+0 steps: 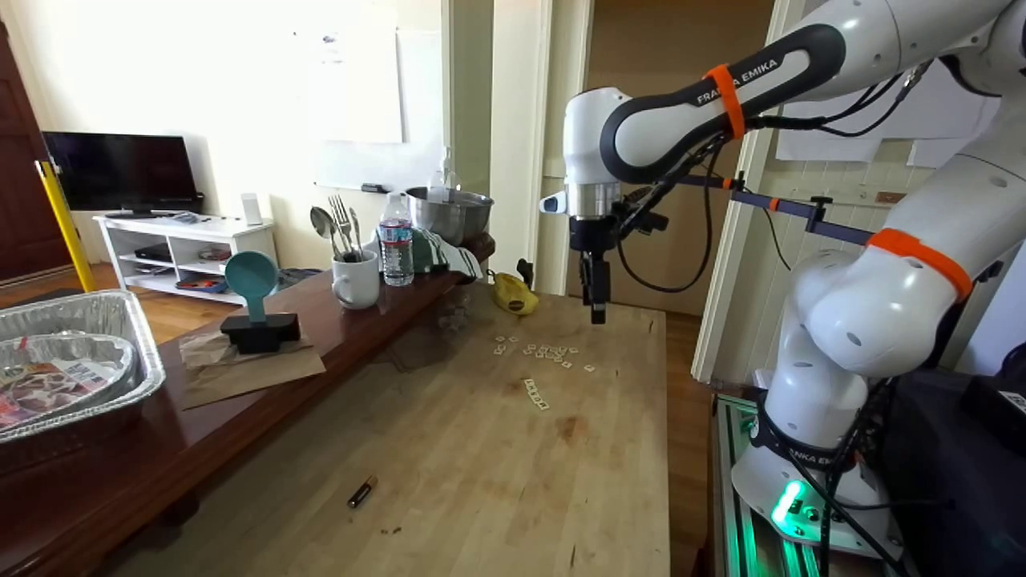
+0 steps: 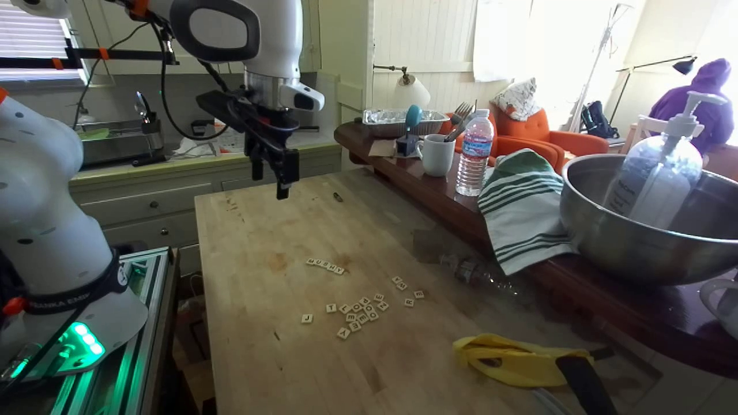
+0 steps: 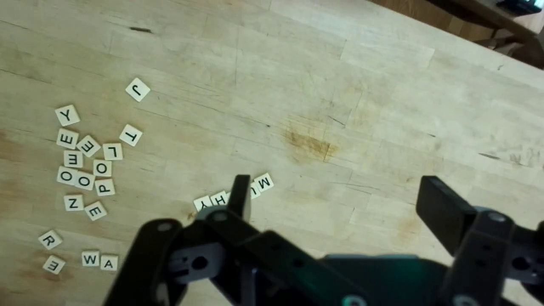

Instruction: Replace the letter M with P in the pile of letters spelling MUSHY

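Observation:
Small pale letter tiles lie flat on the wooden table. A slanted row spells MUSHY, seen in both exterior views [image 1: 535, 394] [image 2: 325, 266]. In the wrist view the M tile [image 3: 264, 182] is at one end of the row, beside the partly covered U; a finger hides the S. The P tile [image 3: 105, 187] lies in the loose pile, touching or close to an O tile [image 3: 102, 168]; it also shows in an exterior view [image 2: 365, 301]. My gripper [image 3: 335, 191] is open and empty, above the table in both exterior views [image 1: 595, 308] [image 2: 270, 183].
Loose tiles such as J [image 3: 137, 89] and T [image 3: 131, 135] surround the pile. A battery [image 1: 362, 491] and a yellow bag [image 2: 513, 360] lie on the table. A raised dark ledge [image 1: 240, 433] along one side holds a mug [image 1: 356, 280], bottle [image 1: 396, 244] and steel bowl [image 2: 646, 248].

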